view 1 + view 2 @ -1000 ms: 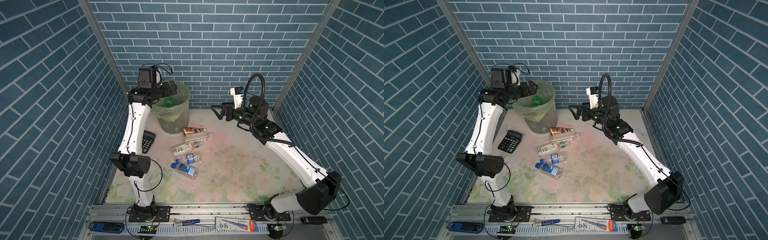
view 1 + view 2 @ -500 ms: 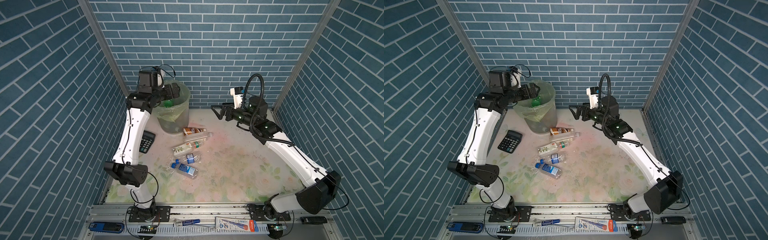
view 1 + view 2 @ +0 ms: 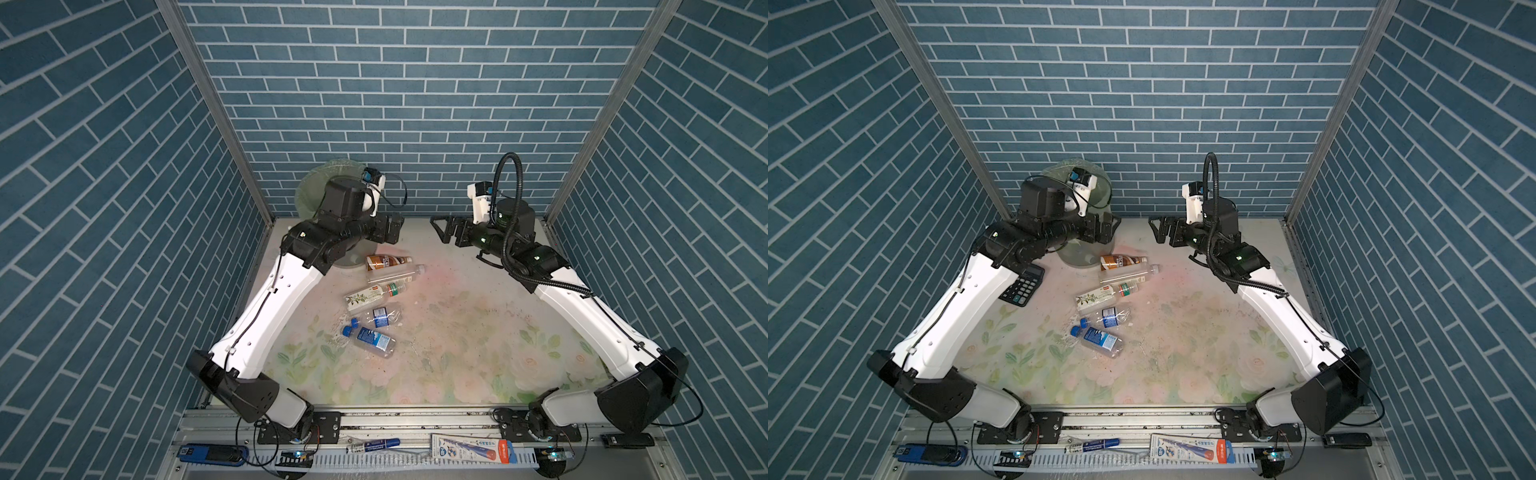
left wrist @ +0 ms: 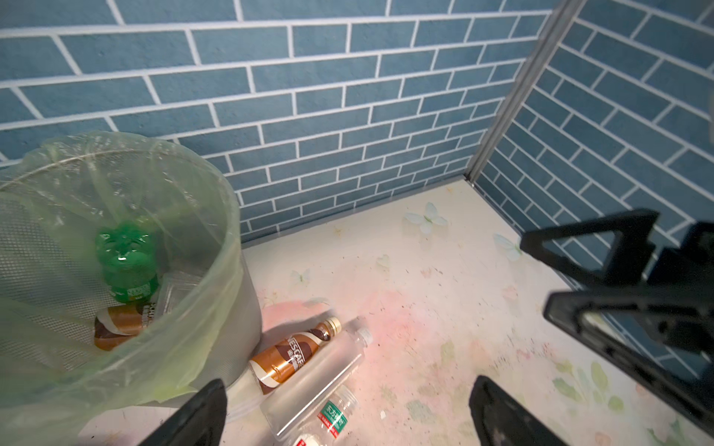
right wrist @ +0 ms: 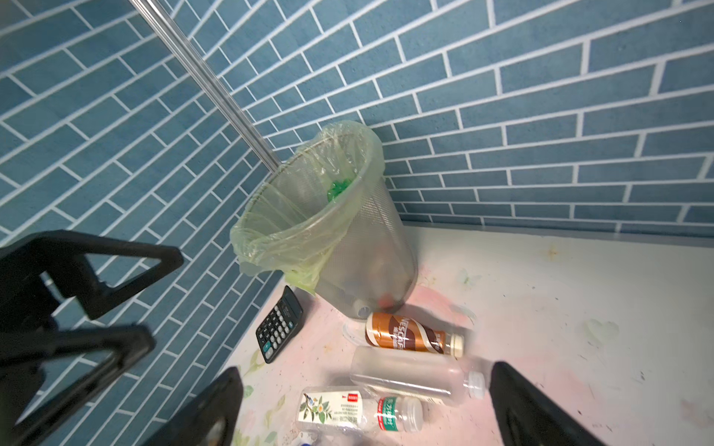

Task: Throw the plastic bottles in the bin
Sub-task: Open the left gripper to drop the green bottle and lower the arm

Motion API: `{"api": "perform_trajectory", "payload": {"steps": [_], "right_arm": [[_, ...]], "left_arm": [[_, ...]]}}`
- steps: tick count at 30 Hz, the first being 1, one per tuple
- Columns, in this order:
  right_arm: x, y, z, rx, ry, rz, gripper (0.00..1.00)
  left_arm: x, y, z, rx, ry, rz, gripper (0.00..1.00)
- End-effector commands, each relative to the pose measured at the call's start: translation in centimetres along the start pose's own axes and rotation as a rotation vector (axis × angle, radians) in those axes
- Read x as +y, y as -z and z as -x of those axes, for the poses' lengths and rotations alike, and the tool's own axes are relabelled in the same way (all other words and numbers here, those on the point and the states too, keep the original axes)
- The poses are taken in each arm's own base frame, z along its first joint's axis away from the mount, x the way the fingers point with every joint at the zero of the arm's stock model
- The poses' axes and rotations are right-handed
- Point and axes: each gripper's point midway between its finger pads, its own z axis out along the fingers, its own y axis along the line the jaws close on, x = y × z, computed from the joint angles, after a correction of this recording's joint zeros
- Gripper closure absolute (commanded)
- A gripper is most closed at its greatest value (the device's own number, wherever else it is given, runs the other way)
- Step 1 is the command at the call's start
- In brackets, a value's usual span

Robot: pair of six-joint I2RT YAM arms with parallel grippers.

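Observation:
The bin [image 3: 312, 188], grey mesh lined with a pale green bag, stands at the back left, partly hidden by my left arm. Inside it lie a green bottle [image 4: 127, 262] and a brown one [image 4: 119, 324]. On the table in front of it lie several plastic bottles: a brown-wrapped one [image 3: 386, 262], a clear one [image 3: 395, 274], a floral-labelled one [image 3: 372, 296] and two blue-labelled ones [image 3: 380, 316] [image 3: 372, 338]. My left gripper [image 3: 394, 228] [image 4: 347, 382] hangs open and empty beside the bin, above the brown bottle. My right gripper [image 3: 439, 227] [image 5: 365, 368] faces it, open and empty.
A black calculator [image 3: 1023, 284] lies left of the bottles, close to the left wall. Brick-patterned walls close in the table on three sides. A marker [image 3: 374, 445] and a tube [image 3: 471, 451] lie on the front rail.
My left arm has swung from over the bin's mouth to the right and toward the front, its gripper still open. The right arm has moved a little.

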Motion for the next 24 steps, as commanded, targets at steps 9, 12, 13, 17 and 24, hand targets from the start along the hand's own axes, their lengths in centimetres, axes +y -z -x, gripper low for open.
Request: {"api": "perform_trajectory", "payload": {"steps": [9, 12, 13, 17, 24], "right_arm": [[-5.5, -1.0, -7.3, 0.190, -0.048, -0.174, 0.01], [-6.4, -3.0, -9.4, 0.250, -0.085, -0.176, 0.01], [-6.7, -3.8, -10.1, 0.268, -0.106, -0.174, 0.01], [-7.4, -7.0, -12.3, 0.326, -0.184, -0.152, 0.01], [-7.5, -10.2, -16.2, 0.431, -0.223, -0.139, 0.01]], "left_arm": [[-1.7, 0.0, -9.4, 0.104, -0.013, -0.025, 0.01], [-1.0, -0.3, -11.7, 0.120, 0.064, 0.002, 0.01], [-1.0, -0.5, -12.3, 0.118, 0.092, 0.003, 0.01], [-0.4, -1.7, -14.6, 0.144, 0.185, 0.026, 0.01], [1.4, -3.0, -19.2, 0.248, 0.348, 0.053, 0.01]]}}
